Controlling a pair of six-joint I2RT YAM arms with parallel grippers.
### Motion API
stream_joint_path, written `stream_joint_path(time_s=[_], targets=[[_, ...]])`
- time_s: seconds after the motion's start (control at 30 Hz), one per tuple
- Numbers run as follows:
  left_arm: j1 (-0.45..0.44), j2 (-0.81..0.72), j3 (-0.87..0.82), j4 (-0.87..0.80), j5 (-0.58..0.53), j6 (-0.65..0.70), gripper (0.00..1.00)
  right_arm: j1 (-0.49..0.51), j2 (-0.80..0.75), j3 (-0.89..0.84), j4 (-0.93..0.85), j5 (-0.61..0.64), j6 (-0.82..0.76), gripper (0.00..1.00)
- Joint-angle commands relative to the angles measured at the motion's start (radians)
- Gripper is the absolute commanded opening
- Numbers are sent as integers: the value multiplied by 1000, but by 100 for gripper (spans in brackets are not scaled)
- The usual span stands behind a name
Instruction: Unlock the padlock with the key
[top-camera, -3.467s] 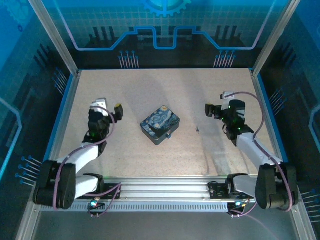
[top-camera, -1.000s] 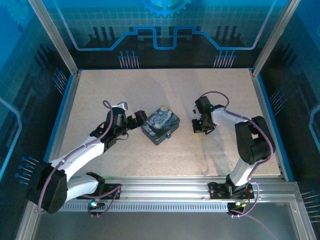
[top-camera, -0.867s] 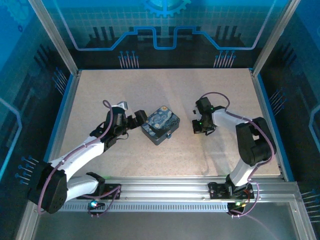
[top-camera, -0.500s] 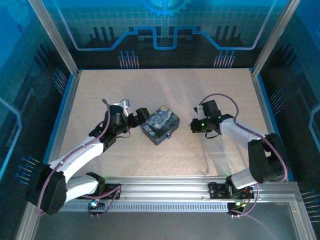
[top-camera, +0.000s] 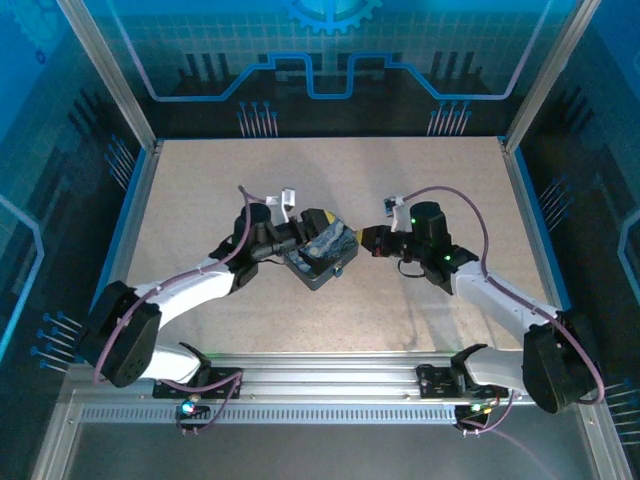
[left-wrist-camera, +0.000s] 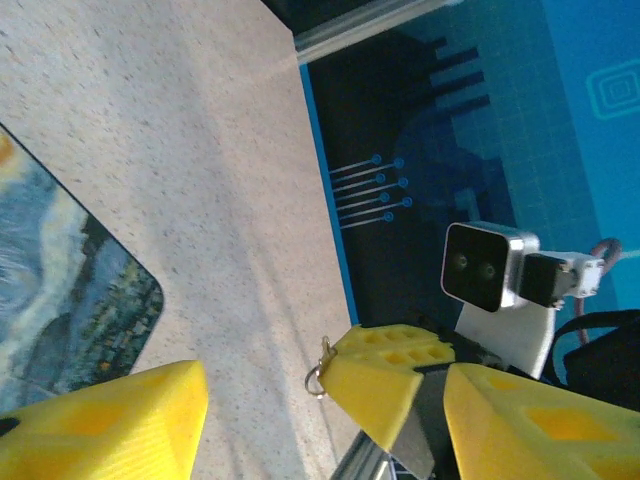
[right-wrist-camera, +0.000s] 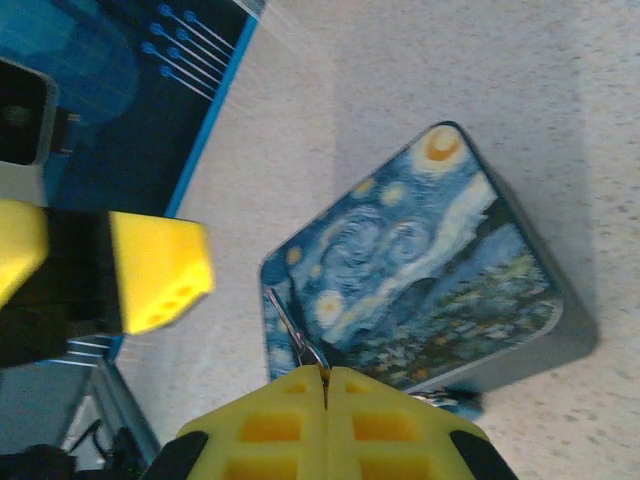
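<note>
My right gripper (right-wrist-camera: 325, 378) is shut on the key (right-wrist-camera: 291, 322), a thin metal piece that sticks out of its tips over the near edge of the painted box (right-wrist-camera: 420, 265). The key's ring (left-wrist-camera: 317, 376) shows at those yellow tips in the left wrist view. The padlock (top-camera: 340, 268) is a tiny blue and silver piece on the box's front side, and it peeks out under my right fingers (right-wrist-camera: 455, 400). My left gripper (top-camera: 297, 236) is open above the box's back corner, its fingers (left-wrist-camera: 100, 420) wide apart, facing the right gripper (top-camera: 370, 240) across the box (top-camera: 320, 250).
The speckled table (top-camera: 400, 180) has a blue rim and aluminium posts at its sides. A metal rail (top-camera: 330, 375) runs along the near edge by the arm bases. The right wrist camera (left-wrist-camera: 485, 265) shows beyond the left fingers.
The right gripper went down at the key's spot on the table, closed on it and swung left to the box. The left gripper slid right over the box to its back corner.
</note>
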Motion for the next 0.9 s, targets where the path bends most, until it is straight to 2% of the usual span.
stream_joint_path(time_s=[0.0,0.2,0.4,0.57,0.77,0.87], targets=[[-35,44,50,106,22,-25,61,34,-22,-8,52,-11,83,0],[-73,99,67,149,8,-35,56,61,-12,13,54,-4,97,0],[-84,124,72,169,2,-45,44,70,0,19,56,-8,104,0],[-84,123,68,165,-8,-39,28,72,6,19,57,-7,110,0],[-84,100,66,113,-28,-2,2,70,-2,16,45,-3,91,1],[-82,79,66,75,-33,27,0,62,-6,16,43,-28,59,8]])
